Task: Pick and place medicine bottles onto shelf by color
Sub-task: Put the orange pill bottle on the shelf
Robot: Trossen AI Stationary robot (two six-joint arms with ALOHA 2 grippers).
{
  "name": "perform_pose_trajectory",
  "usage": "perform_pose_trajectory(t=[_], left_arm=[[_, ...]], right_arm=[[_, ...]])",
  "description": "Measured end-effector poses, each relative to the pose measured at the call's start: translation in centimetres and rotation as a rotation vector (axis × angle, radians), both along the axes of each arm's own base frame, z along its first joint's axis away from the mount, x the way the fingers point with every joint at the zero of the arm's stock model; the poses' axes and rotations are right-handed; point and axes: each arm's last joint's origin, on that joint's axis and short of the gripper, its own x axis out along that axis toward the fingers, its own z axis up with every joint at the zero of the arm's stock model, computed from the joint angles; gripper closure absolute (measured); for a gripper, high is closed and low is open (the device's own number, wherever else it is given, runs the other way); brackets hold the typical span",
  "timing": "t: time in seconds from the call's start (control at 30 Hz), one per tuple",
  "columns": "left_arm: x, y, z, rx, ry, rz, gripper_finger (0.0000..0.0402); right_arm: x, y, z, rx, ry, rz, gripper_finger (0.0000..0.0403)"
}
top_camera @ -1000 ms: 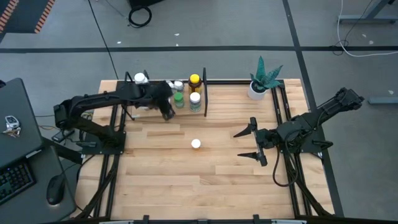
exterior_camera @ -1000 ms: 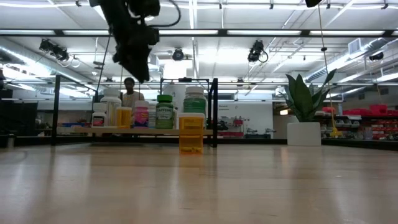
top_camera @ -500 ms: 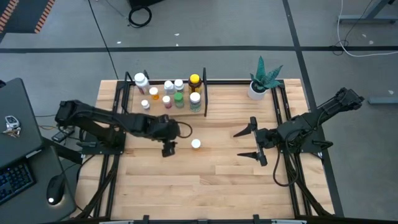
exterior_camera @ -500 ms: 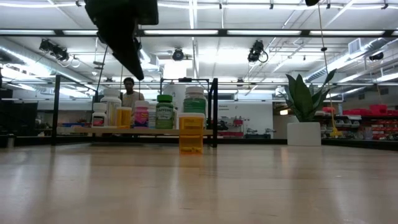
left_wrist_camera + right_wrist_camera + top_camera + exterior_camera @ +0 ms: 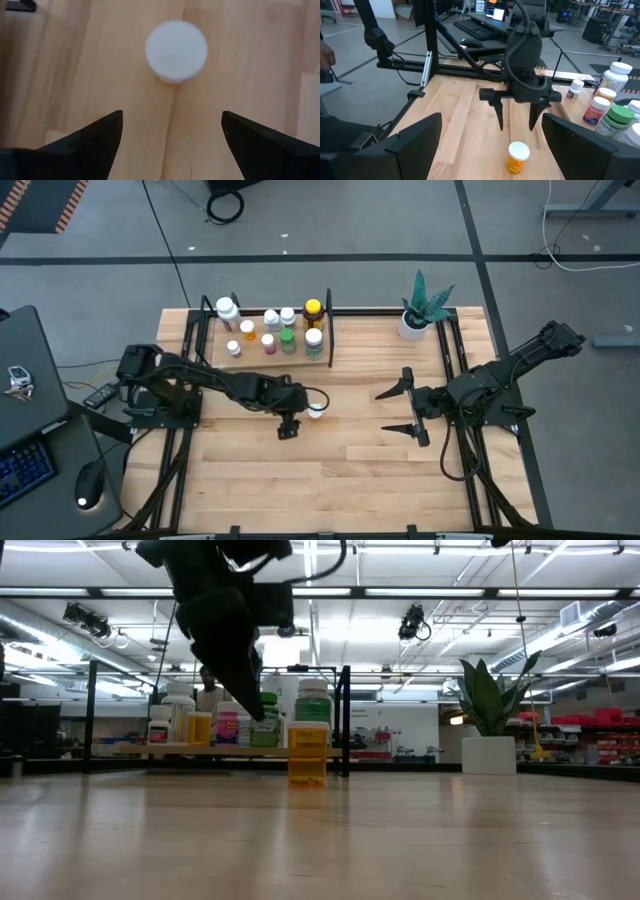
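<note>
Our left gripper [image 5: 516,125] hangs with its jaws spread wide, just above the lone orange bottle [image 5: 518,157], which stands upright on the surface [image 5: 350,470], apart from the shelf [image 5: 322,360]. To grip cleanly, we should centre the jaws over its white cap [image 5: 176,50], then lower straight down before closing. Our right gripper [image 5: 398,410], jaws also apart, waits well beyond the bottle.

Two dark, jointed arms are seen, each ending in a black gripper with two tapered, pointed fingers [image 5: 500,111]. Black cables are looped along the arm segments.
</note>
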Motion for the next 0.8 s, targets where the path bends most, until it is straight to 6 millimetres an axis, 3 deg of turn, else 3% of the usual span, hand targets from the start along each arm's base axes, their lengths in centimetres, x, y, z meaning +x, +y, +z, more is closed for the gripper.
perform_pose_trajectory(t=[0.3, 0.53, 0.8], left_arm=[[2.9, 0.9, 0.0, -0.017, -0.018, -0.029, 0.0053], [5.3, 0.9, 0.0, -0.006, 0.078, -0.081, 0.0053], [6.7, 1.2, -1.2, -0.029, 0.127, -0.103, 0.0053]], right_arm=[[0.0, 0.0, 0.2, -0.014, -0.017, 0.004, 0.0050], [0.0, 0.0, 0.0, -0.019, -0.004, 0.005, 0.0050], [0.0, 0.0, 0.0, -0.018, -0.001, 0.004, 0.0050]])
